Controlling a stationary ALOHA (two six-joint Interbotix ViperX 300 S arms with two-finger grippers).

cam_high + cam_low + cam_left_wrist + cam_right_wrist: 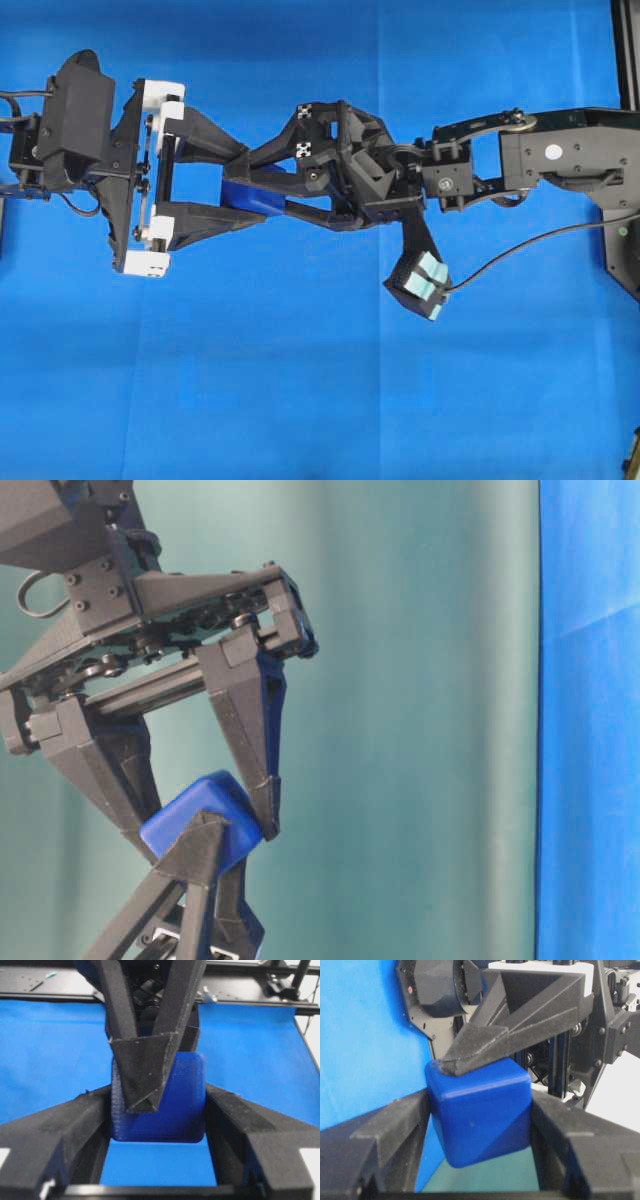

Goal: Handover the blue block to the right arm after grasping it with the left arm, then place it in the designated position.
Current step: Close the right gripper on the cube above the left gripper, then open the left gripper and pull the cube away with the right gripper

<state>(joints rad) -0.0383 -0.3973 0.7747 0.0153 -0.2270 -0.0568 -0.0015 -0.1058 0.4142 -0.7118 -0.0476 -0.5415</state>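
Note:
The blue block [250, 194] hangs above the blue cloth [300, 400] at centre left, gripped from both sides. My left gripper [255, 180], with white blocks at its finger bases, is shut on it; in the left wrist view the blue block [182, 1105] fills the gap of the left gripper [157, 1110]. My all-black right gripper [265, 185] reaches in from the right, turned on edge. In the right wrist view its fingers touch both side faces of the blue block [480, 1115]. At table level the right gripper [205, 835] straddles the blue block [195, 810].
A black frame post [625, 50] runs along the right edge. The right wrist's teal-faced camera [425, 282] hangs below that arm with a cable [540, 245] trailing right. Blue cloth covers the whole table.

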